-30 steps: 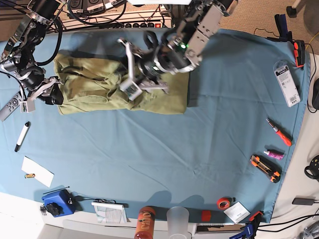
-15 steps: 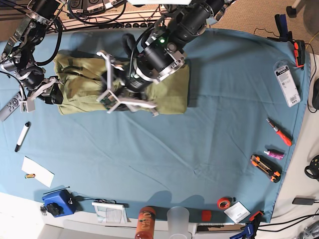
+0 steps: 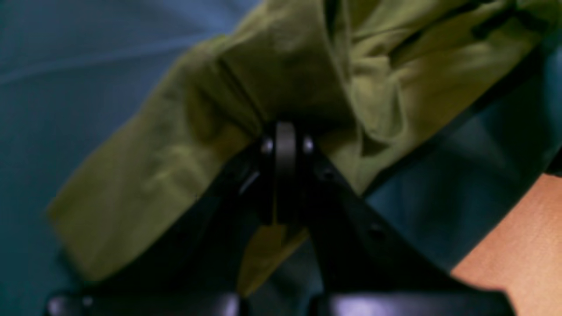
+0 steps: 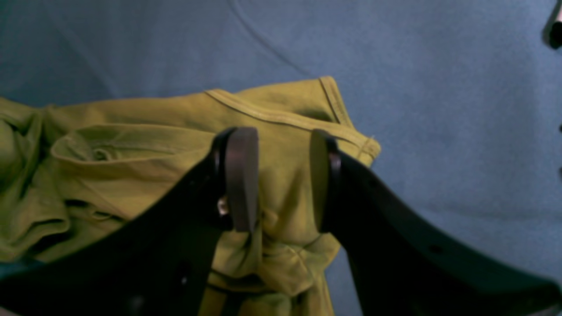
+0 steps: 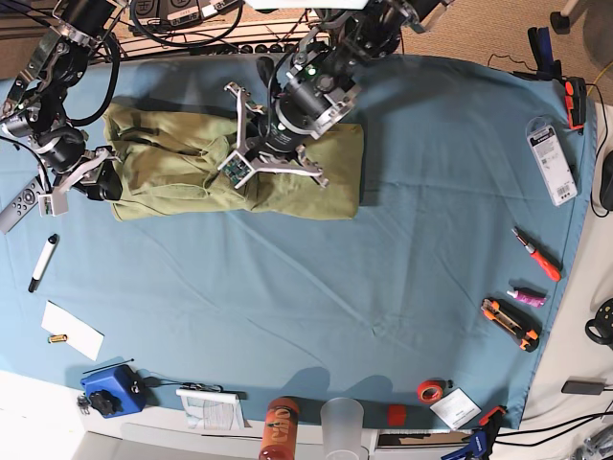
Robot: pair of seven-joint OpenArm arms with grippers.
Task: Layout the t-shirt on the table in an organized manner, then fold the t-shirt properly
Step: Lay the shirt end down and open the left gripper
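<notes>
Both grippers at the t-shirt

Left gripper was shut above the cloth; right gripper stood wide, cloth below its jaws.

Beyond the far edge of the surface runs a light brown carpeted floor. A black multi-socket power strip with tangled black cables lies along that edge. Lighting is even and diffuse.

1 t-shirt, 1 table, 2 arms, 1 marker, 1 cup, 1 tape roll.
</notes>
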